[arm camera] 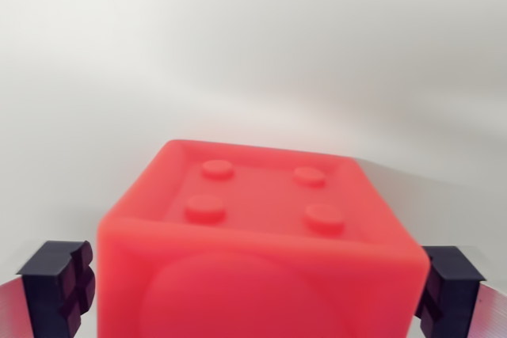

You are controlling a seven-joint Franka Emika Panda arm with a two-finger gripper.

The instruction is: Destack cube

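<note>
Wrist view, single frame. Red cube (257,251) filling lower centre of frame, slightly blurred from closeness; top face recessed inside a raised rim, carrying four round studs in a two-by-two pattern; near face showing a large shallow circular bulge, cut off by bottom edge. Claw (257,294) straddling cube: dark pad (59,286) at lower left, dark pad (447,290) at lower right, each with a strip of pale metal behind it running to the frame corner. Left pad just beside or touching cube's left side; right pad against cube's right edge. Actual contact and squeeze not resolvable at this blur, so clenched versus released: cannot tell. Nothing discernible under the cube; bottom of cube out of frame, so whether sitting on another block or on the tabletop: cannot tell. Background plain pale grey-white tabletop (253,61) across upper two thirds, soft grey shadow band at right of cube, mid-right of frame. No other objects seen around cube; nothing between pads and cube sides.
</note>
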